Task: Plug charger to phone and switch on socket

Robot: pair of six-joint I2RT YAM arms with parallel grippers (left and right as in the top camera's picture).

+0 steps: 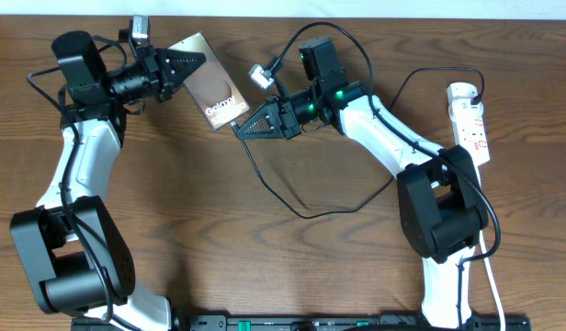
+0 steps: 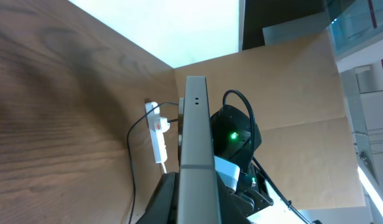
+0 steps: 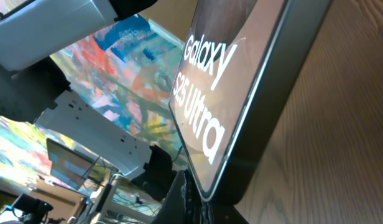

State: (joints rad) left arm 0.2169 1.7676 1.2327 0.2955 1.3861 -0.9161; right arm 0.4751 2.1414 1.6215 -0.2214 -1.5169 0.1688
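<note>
Here phone point(image 1: 214, 92) clamped in left hand point(image 1: 193, 64); right hand point(image 1: 239, 131) pinching charger point(image 1: 306, 216) at phone's lower end.

Overhead looks straight down at the table point(image 1: 173, 184); both wrist cameras (pressed close) face the phone point(image 2: 194, 137).

One phone point(image 1: 212, 87), one black cable point(image 1: 292, 207) and one white power strip point(image 1: 471, 124) were counted, with one wooden table point(image 1: 265, 267). There were two robot arms, hence two grippers: one left gripper point(image 1: 200, 61) and one right gripper point(image 1: 238, 131).
</note>
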